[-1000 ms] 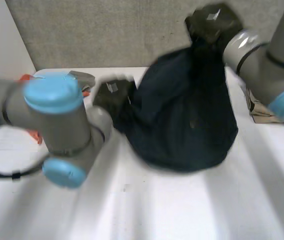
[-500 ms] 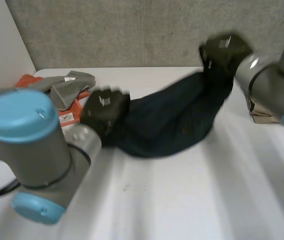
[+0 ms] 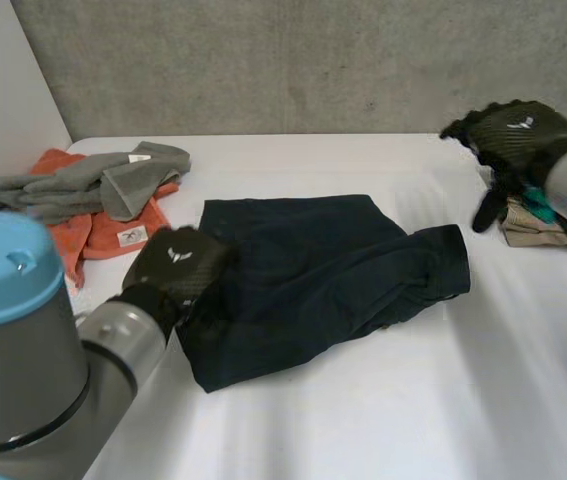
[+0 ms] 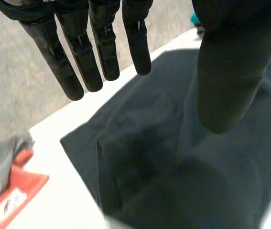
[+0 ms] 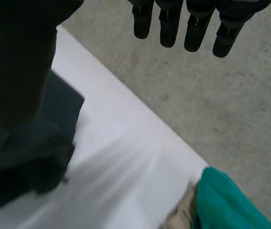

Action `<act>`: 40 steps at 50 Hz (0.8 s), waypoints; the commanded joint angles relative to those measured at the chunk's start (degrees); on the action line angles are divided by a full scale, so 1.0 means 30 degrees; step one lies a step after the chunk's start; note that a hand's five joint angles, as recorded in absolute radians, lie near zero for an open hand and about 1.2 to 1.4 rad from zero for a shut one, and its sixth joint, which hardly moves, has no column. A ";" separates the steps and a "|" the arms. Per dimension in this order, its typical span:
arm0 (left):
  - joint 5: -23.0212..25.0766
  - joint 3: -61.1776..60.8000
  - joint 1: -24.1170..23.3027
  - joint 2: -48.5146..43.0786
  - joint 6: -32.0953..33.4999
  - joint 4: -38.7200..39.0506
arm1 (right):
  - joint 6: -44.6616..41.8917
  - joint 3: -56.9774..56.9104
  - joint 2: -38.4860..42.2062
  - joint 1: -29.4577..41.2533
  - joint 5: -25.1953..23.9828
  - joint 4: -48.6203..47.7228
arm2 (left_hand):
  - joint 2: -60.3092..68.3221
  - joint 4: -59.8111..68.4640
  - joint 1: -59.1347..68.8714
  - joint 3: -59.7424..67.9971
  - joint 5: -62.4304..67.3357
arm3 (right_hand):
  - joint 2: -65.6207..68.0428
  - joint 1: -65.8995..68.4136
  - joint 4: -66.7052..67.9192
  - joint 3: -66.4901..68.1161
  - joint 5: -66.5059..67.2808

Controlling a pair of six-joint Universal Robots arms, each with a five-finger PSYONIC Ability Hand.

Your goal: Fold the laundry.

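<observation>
A dark navy garment (image 3: 313, 270) lies spread on the white table (image 3: 363, 420), with a bunched fold at its right end. My left hand (image 3: 175, 265) hovers over the garment's left edge, open. In the left wrist view its fingers (image 4: 102, 47) hang straight above the dark cloth (image 4: 173, 167) and hold nothing. My right hand (image 3: 508, 135) is raised at the back right, clear of the garment and open. The right wrist view has its straight fingers (image 5: 168, 24) over the table's far edge, and the garment's end (image 5: 25, 152) lies below the thumb.
A grey towel (image 3: 93, 180) lies on an orange cloth (image 3: 103, 235) at the back left. A beige and teal pile (image 3: 533, 222) sits at the right edge, beside my right hand; its teal cloth (image 5: 226, 200) is in the right wrist view too. A grey wall (image 3: 263, 60) backs the table.
Both hands held the garment up, lowered it to the table and let go. It now lies there with its right end bunched. The right hand has drawn away to the right, the left toward the front.
</observation>
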 commanded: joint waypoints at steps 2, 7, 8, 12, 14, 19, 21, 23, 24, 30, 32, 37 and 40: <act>-0.0464 -0.3175 0.0274 0.1155 -0.0174 -0.0023 | -0.3754 0.4879 -0.3454 -0.1400 -0.1629 0.2224 | 0.0613 0.0798 0.0578 0.0525 0.0907 | 0.1978 0.1773 0.1868 0.1816 0.1774; -0.0582 -0.4406 0.0274 0.0838 -0.0321 0.1114 | -0.4049 0.8712 -0.4247 -0.1371 -0.2535 -0.0841 | -0.1121 -0.0936 -0.1156 -0.1209 -0.0827 | 0.2033 0.1829 0.1923 0.1871 0.1829; -0.0582 -0.4524 0.0274 0.0400 -0.0292 0.1729 | -0.4020 0.9767 -0.4277 -0.1284 -0.2625 -0.2217 | -0.1514 -0.1329 -0.1549 -0.1603 -0.1220 | 0.2145 0.1940 0.2035 0.1983 0.1941; -0.0582 -0.4643 0.0303 -0.0950 -0.0233 0.3138 | -0.3961 1.1971 -0.4161 -0.0962 -0.2625 -0.5798 | -0.1630 -0.1445 -0.1665 -0.1718 -0.1336 | 0.2202 0.1997 0.2092 0.2040 0.1998; -0.0582 -0.4497 0.0303 -0.1738 -0.0233 0.4014 | -0.3699 1.2790 -0.3985 -0.0409 -0.2538 -0.7929 | -0.1630 -0.1446 -0.1665 -0.1719 -0.1336 | 0.2313 0.2108 0.2203 0.2151 0.2109; -0.0611 -0.4058 0.0303 -0.3615 0.0001 0.5892 | -0.3199 1.3176 -0.2026 0.0737 -0.2333 -1.1542 | -0.1518 -0.1333 -0.1553 -0.1607 -0.1224 | 0.4383 0.4179 0.4273 0.4221 0.4179; -0.0640 -0.3650 0.0303 -0.4259 0.0030 0.6478 | -0.3199 1.3002 -0.0944 0.0942 -0.2216 -1.2625 | -0.1351 -0.1166 -0.1386 -0.1440 -0.1057 | 0.5948 0.5744 0.5839 0.5787 0.5745; -0.0670 -0.3384 0.0303 -0.4759 0.0030 0.6744 | -0.3199 1.2797 -0.0354 0.0972 -0.2128 -1.3127 | -0.1128 -0.0943 -0.1163 -0.1216 -0.0834 | 0.6740 0.6535 0.6630 0.6578 0.6536; -0.0670 -0.3209 0.0274 -0.5051 0.0030 0.6832 | -0.3199 1.2680 -0.0119 0.0973 -0.2098 -1.3303 | -0.0571 -0.0386 -0.0606 -0.0659 -0.0277 | 0.7465 0.7261 0.7355 0.7303 0.7262; -0.1809 -0.1628 0.0245 -0.5904 0.0030 0.7447 | -0.3053 1.1918 0.0527 0.0885 -0.2011 -1.3539 | 1.6417 1.6602 1.6382 1.6328 1.6711 | 2.2479 2.2275 2.2370 2.2318 2.2276; -0.2714 -0.1072 0.0187 -0.5410 0.0030 0.7302 | -0.2936 1.1393 0.0295 0.0797 -0.1835 -1.3395 | 1.6417 1.6602 1.6382 1.6329 1.6711 | 2.2480 2.2275 2.2370 2.2318 2.2276; -0.3307 -0.0688 0.0245 -0.1049 0.0555 0.6601 | -0.2848 0.9898 -0.3712 0.0650 -0.1570 -1.0939 | 1.6417 1.6602 1.6382 1.6329 1.6711 | 2.2480 2.2275 2.2370 2.2318 2.2276; -0.3219 -0.0162 0.0303 0.2175 0.2135 0.5371 | -0.2877 0.7646 -0.6412 0.0388 -0.1630 -0.7687 | 1.6417 1.6602 1.6382 1.6329 1.6711 | 2.2480 2.2275 2.2370 2.2318 2.2276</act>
